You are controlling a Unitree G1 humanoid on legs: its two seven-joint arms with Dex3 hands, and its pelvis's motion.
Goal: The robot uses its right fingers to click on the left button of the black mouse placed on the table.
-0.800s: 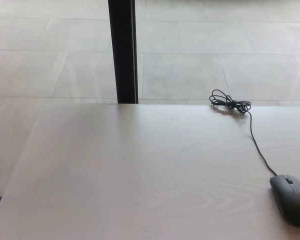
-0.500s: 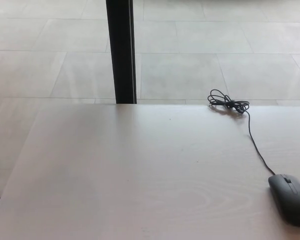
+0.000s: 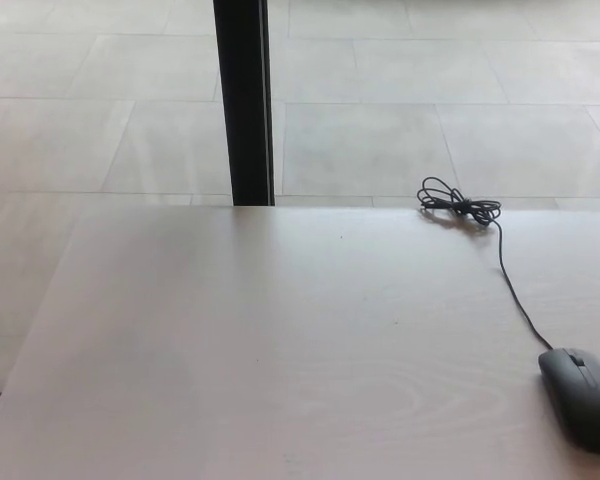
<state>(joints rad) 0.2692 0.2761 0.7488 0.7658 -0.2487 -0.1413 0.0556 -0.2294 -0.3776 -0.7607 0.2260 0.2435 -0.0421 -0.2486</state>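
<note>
Neither hand appears in the head view, so the state of the fingers cannot be determined and no position can be referenced to them; locations below are given relative to the table instead. One black mouse (image 3: 582, 398) lies on the table (image 3: 280, 340) at the near right corner of the view, close to the right picture edge, with its body partly cut off there. The mouse is a low, dark grey-black oval with a matte shell; a seam divides the two front buttons, and a small scroll wheel sits between them near the front end. The front end points away from the robot and slightly to the left. One thin black cable (image 3: 515, 290) leaves the front of the mouse and runs diagonally toward the far edge of the table, ending in one loosely tied coil (image 3: 458, 206) that rests just at that far edge. The table surface is a pale wood grain; its left edge runs diagonally from far to near, and its far edge runs straight across the view. The surface to the left of the mouse and cable holds no other item. Beyond the far edge lies a floor of large pale tiles (image 3: 380, 120), and one black vertical post (image 3: 243, 100) stands behind the table left of centre.
</note>
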